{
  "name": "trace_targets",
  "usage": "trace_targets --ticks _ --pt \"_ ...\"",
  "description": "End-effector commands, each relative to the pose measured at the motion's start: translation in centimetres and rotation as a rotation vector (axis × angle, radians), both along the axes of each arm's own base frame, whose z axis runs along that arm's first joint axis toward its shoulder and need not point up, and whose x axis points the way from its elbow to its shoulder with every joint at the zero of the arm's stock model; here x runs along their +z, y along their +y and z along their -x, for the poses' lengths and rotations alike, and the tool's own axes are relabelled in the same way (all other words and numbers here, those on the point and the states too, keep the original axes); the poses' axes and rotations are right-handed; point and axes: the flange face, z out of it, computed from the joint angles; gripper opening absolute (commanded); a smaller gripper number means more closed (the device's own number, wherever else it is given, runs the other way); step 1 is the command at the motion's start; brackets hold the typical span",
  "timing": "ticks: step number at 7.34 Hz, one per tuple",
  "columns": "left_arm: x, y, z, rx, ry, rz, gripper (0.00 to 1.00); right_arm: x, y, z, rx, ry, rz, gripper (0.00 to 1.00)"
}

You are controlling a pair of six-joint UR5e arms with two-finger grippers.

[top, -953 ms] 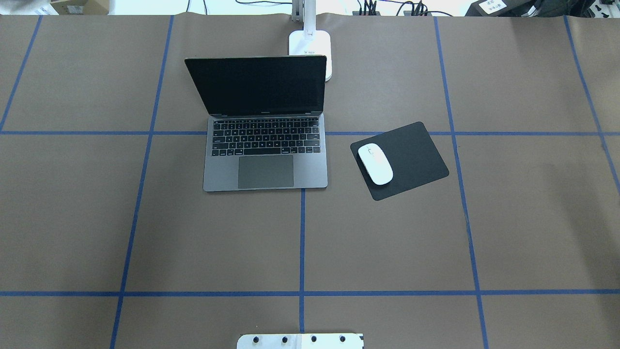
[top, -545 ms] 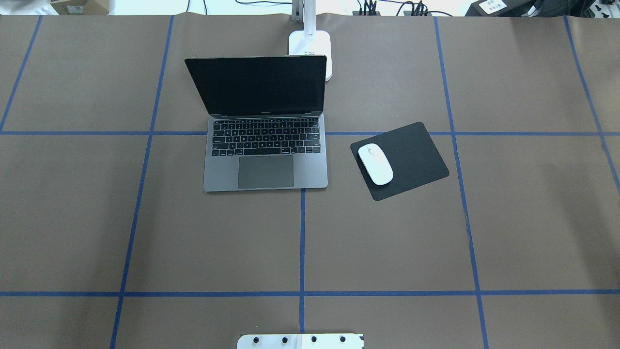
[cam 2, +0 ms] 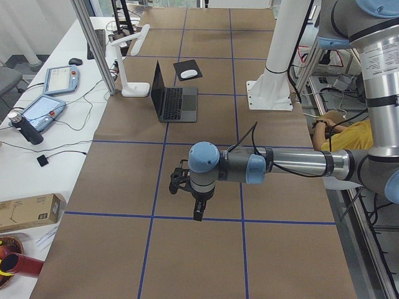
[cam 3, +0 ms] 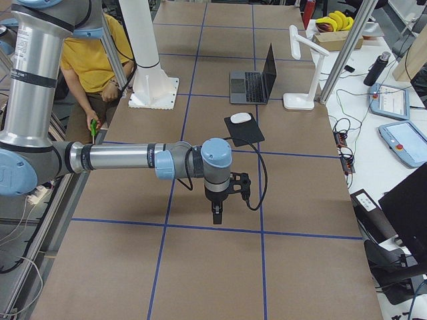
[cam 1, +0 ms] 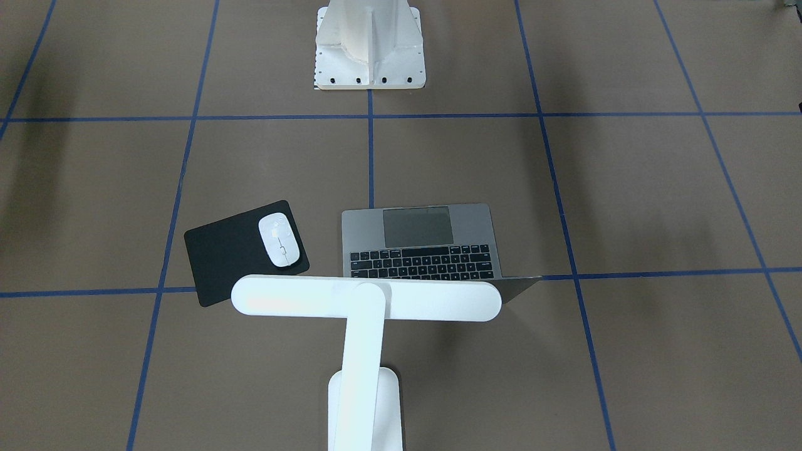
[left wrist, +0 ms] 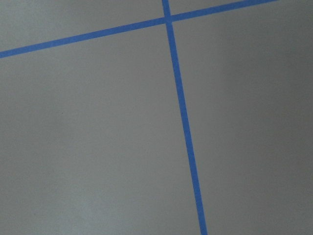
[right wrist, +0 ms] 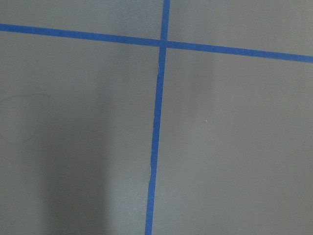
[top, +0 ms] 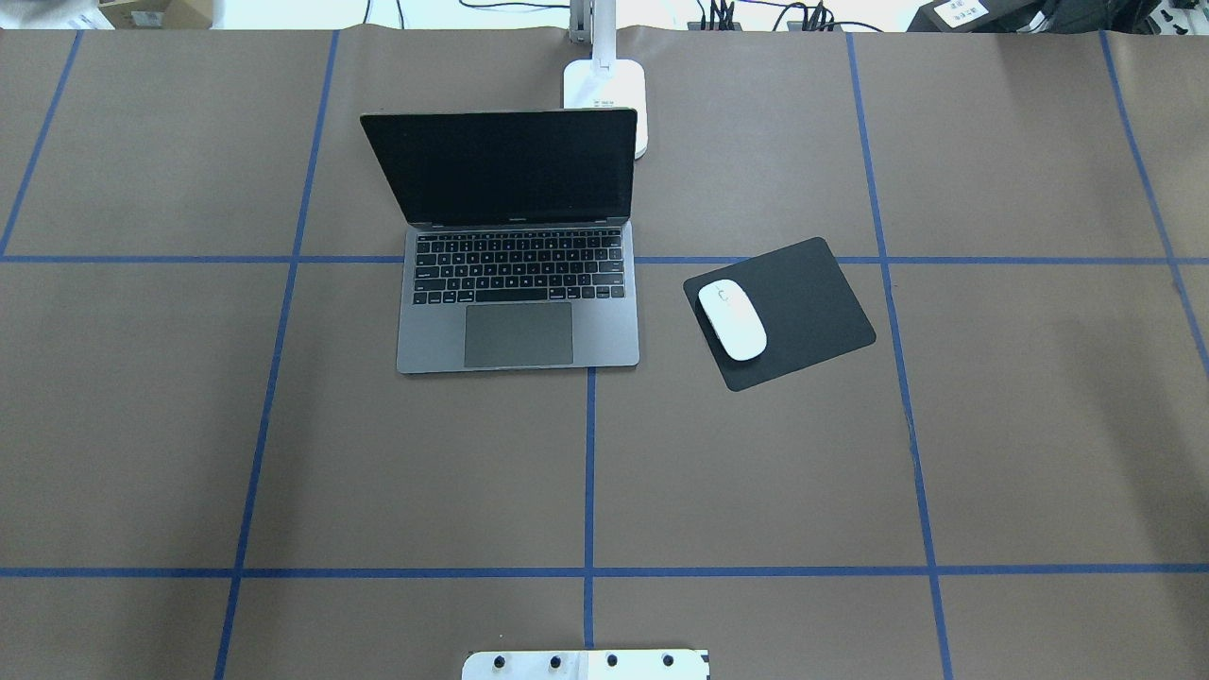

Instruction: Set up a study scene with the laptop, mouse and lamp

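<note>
1. Laptop (top: 518,283): slim grey metal shell, black keys, flat trackpad, and a dark screen raised open. It stands well apart from both grippers, roughly between them along the table.
2. Mouse (top: 732,319): a glossy white oval resting near one corner of a thin matte black mat (top: 803,302). It is on the right gripper's side of the laptop.
3. Lamp (cam 1: 366,297): white and T-shaped, with its rounded bar head over the laptop's lid. Its base is beyond the screen, farther from both grippers.
4. Left gripper (cam 2: 197,215) and right gripper (cam 3: 216,217): each points down over bare brown table (top: 756,472) crossed by blue tape (left wrist: 183,122). Whether the fingers are parted or closed cannot be told.
5. Hazards, judged: the layout looks complete. A further reach might slide the slick mouse off the mat's edge. A brush against the lamp's long head could topple it on its small base.
</note>
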Motion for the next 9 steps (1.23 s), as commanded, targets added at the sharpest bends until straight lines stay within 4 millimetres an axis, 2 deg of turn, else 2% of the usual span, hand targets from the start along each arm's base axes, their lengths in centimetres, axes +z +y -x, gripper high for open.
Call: trace_targets --ticks 1,5,9 --pt "-0.71 -0.26 -0.09 0.003 0.015 -0.017 1.00 -0.03 -0.10 0.00 0.003 0.001 0.001 1.00" --pt "-0.78 -0.19 -0.08 0.001 0.014 -0.016 1.00 -0.38 -0.27 -0.01 0.005 0.004 -0.007 1.00" --pt "-0.96 -0.21 -0.09 0.002 0.015 -0.021 1.00 -0.73 -0.58 0.00 0.005 -0.004 -0.102 1.00"
